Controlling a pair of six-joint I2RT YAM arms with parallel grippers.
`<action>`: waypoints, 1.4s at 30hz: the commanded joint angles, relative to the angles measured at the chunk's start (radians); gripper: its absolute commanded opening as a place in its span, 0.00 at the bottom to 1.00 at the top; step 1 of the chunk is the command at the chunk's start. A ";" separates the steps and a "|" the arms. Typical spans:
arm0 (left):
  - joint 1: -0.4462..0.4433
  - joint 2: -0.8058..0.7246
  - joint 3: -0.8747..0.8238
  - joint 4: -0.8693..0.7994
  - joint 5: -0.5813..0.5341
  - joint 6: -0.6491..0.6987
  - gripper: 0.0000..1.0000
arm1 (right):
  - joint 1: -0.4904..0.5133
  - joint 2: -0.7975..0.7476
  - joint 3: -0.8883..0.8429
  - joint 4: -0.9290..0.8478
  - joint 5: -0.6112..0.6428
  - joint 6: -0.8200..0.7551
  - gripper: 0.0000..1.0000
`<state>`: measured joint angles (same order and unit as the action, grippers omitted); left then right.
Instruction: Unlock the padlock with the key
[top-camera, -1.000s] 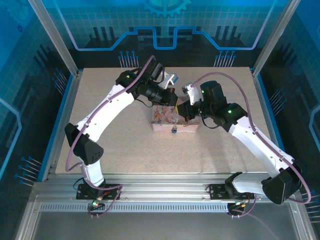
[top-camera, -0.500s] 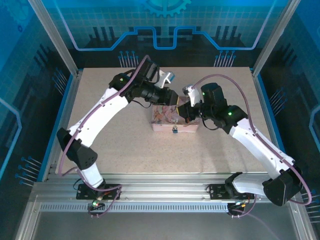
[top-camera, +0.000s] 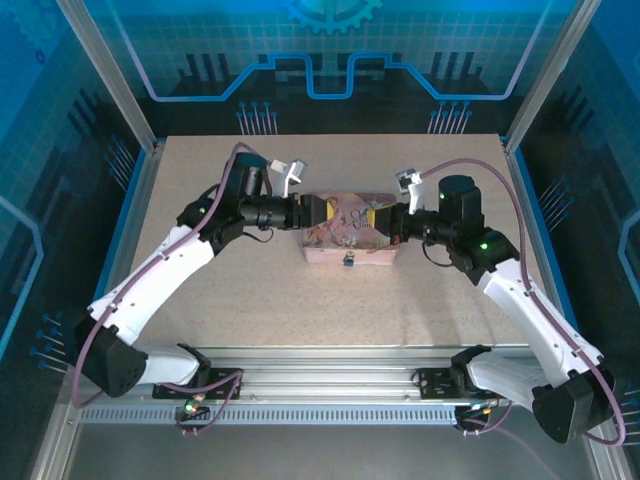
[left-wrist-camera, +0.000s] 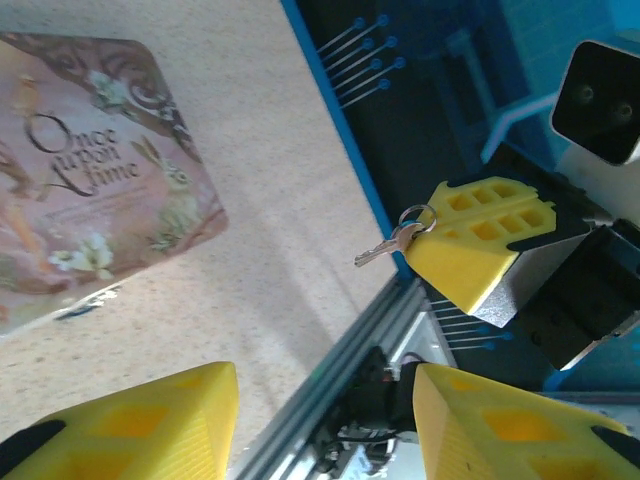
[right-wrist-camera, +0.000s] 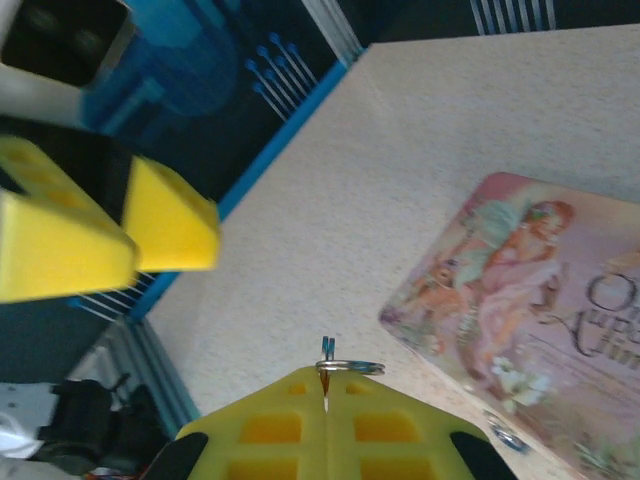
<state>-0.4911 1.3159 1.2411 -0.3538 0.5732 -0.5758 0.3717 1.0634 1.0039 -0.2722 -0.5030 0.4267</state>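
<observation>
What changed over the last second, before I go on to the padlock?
Both arms drew apart from above the tin box. The left gripper went left and its jaws opened, with nothing between them. The right gripper went right, its jaws shut on the key. The tin box and the padlock at its near edge stayed put.

The worktop (top-camera: 250, 290) is speckled beige. Blue walls (top-camera: 330, 50) with circuit patterns stand behind aluminium frame posts (top-camera: 108, 75).
</observation>
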 joint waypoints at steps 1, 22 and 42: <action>0.002 -0.046 -0.085 0.264 0.093 -0.090 0.51 | -0.012 -0.028 -0.031 0.141 -0.128 0.113 0.00; -0.070 0.010 -0.100 0.406 0.167 -0.108 0.31 | -0.012 -0.039 -0.080 0.272 -0.201 0.242 0.00; -0.086 0.028 -0.083 0.429 0.171 -0.116 0.22 | -0.013 -0.035 -0.089 0.277 -0.222 0.249 0.00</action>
<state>-0.5697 1.3441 1.1213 0.0387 0.7204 -0.7040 0.3717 1.0359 0.9234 -0.0139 -0.7002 0.6739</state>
